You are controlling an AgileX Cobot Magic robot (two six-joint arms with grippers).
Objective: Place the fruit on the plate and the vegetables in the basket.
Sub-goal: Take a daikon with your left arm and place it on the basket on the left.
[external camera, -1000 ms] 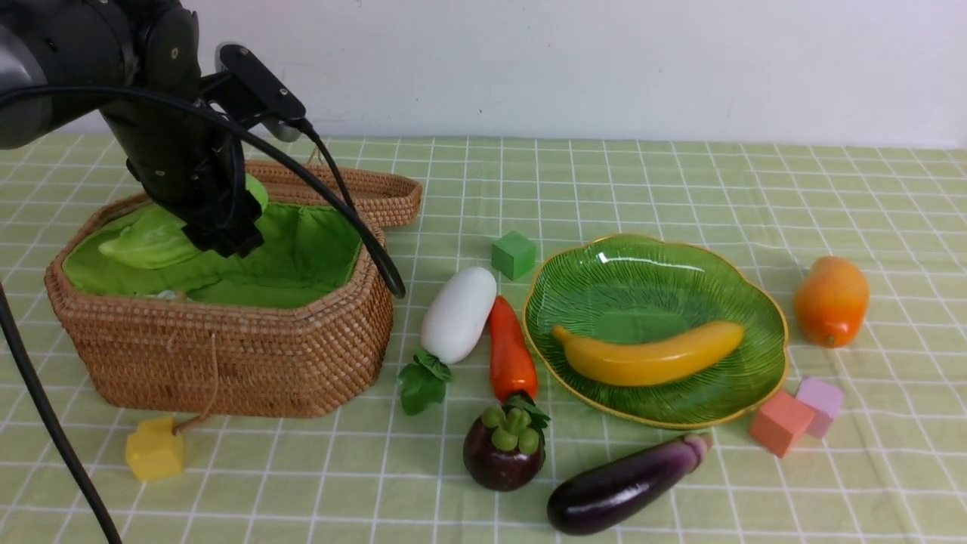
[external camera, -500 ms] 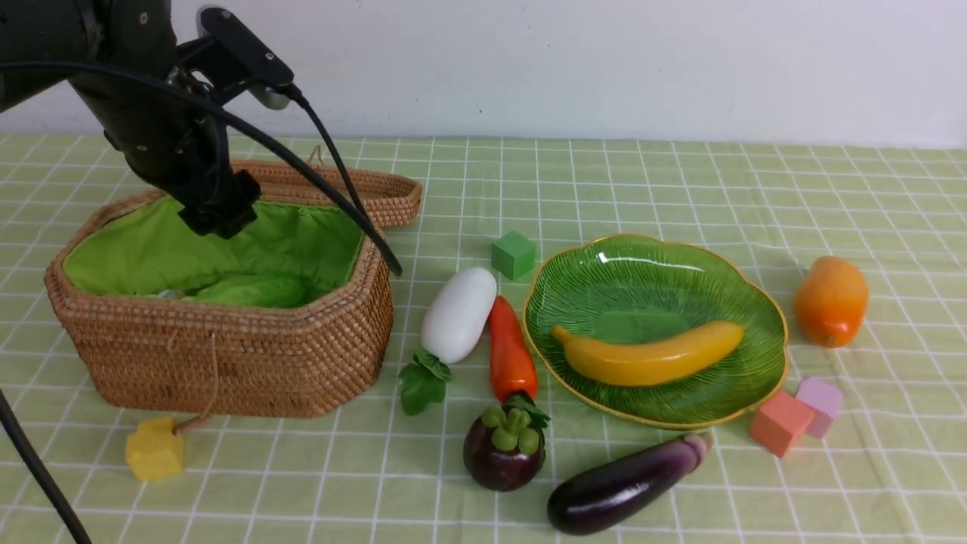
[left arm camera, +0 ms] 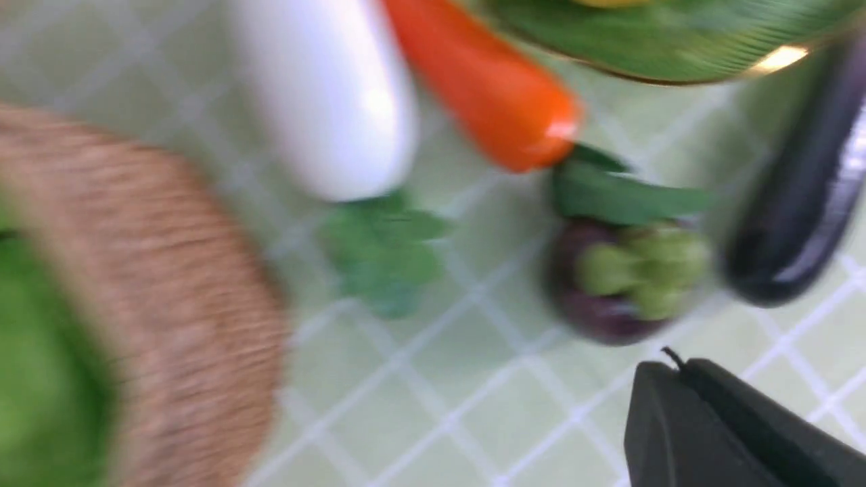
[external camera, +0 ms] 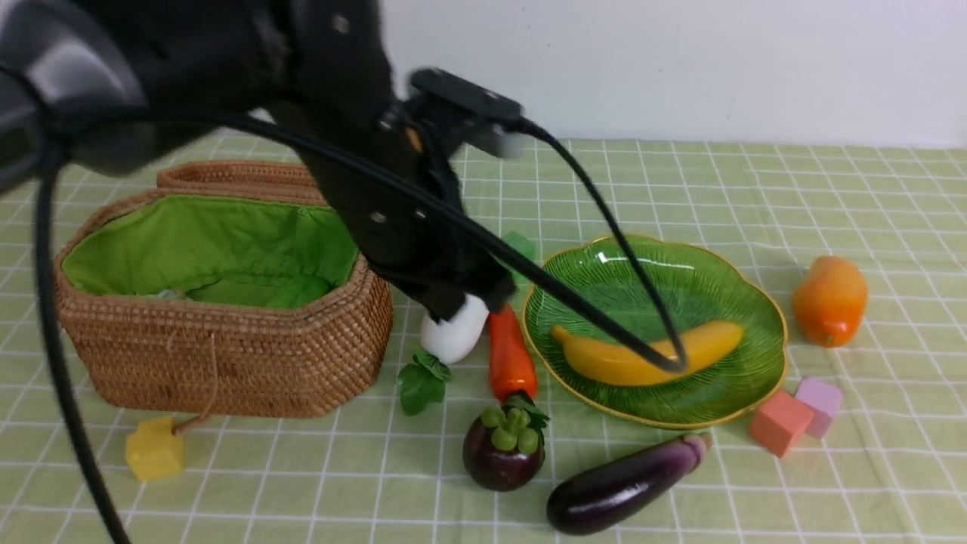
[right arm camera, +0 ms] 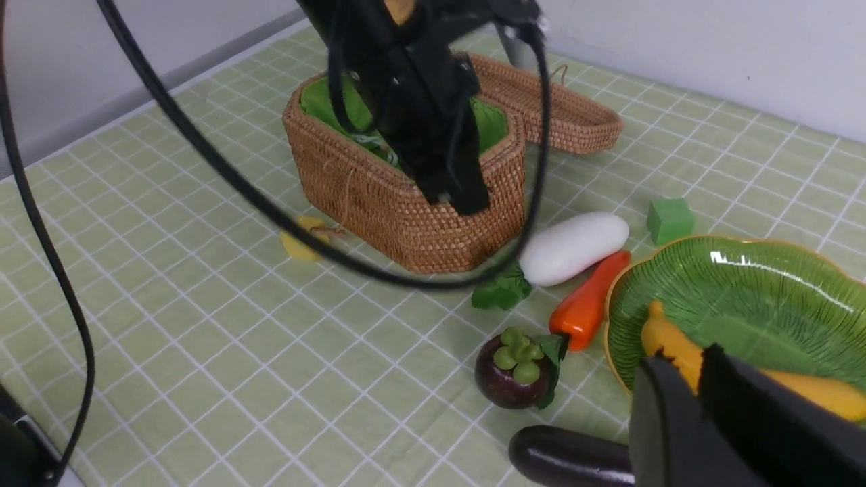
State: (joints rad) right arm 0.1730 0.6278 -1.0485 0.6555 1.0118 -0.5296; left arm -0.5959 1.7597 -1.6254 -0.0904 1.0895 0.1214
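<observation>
1. White glossy plastic by the look of it, the radish [external camera: 453, 341] is probably light, stiff and slippery. A hold across its oval middle seems safest, not on the floppy leaves [external camera: 421, 381].
2. It lies on the surface [external camera: 302, 483] between the basket [external camera: 227, 363] and the carrot [external camera: 510, 351], just beside both.
3. Above its far end hangs the left gripper [external camera: 458, 304], jaws together and empty. They would need to part before any grasp.
4. Well away from the plate [external camera: 657, 264], where the banana [external camera: 604, 364] lies, hovers the right gripper [right arm camera: 700, 379], jaws almost together, holding nothing.
5. The radish is a smooth, rounded oval with a bright sheen and green leaves at its near end.
</observation>
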